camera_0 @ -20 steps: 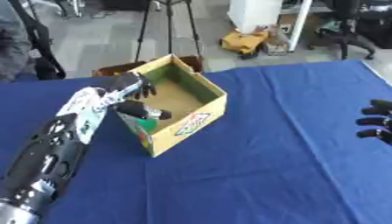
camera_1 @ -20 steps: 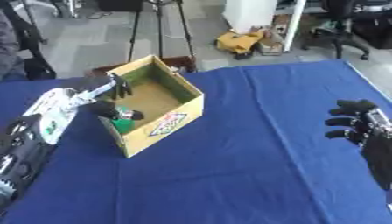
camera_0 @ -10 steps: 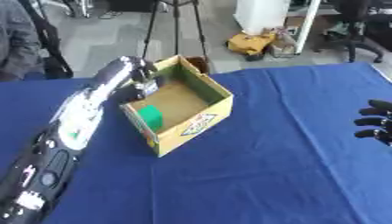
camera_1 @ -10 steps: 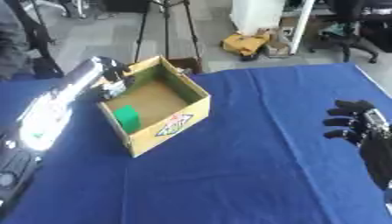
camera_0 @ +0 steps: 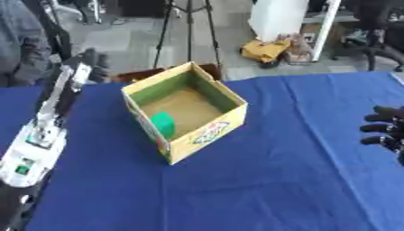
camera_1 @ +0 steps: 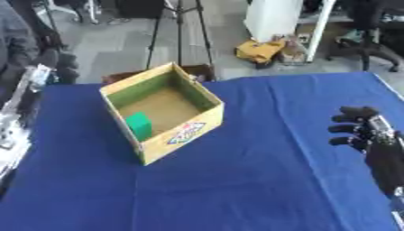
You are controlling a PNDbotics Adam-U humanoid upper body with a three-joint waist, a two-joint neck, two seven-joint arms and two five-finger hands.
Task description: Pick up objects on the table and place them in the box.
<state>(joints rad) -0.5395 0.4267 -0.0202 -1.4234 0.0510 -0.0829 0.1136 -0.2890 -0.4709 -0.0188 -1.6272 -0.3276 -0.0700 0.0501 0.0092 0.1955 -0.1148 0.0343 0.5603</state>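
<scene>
Lying inside the box (camera_0: 207,126) against its left wall, the green block (camera_0: 163,124) sits nearer the left hand (camera_0: 93,64), fingers indistinct; right hand (camera_1: 359,128) is open, empty.

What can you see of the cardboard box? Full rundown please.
The cardboard box is open-topped with yellow outer walls and a printed logo on its front face. The inner walls look green, the floor plain brown. It sits upright on the blue tablecloth, turned corner-on to the camera, left of centre. A green block stands inside against the near-left wall. Neither hand touches it: the left hand is raised beyond its left side.
</scene>
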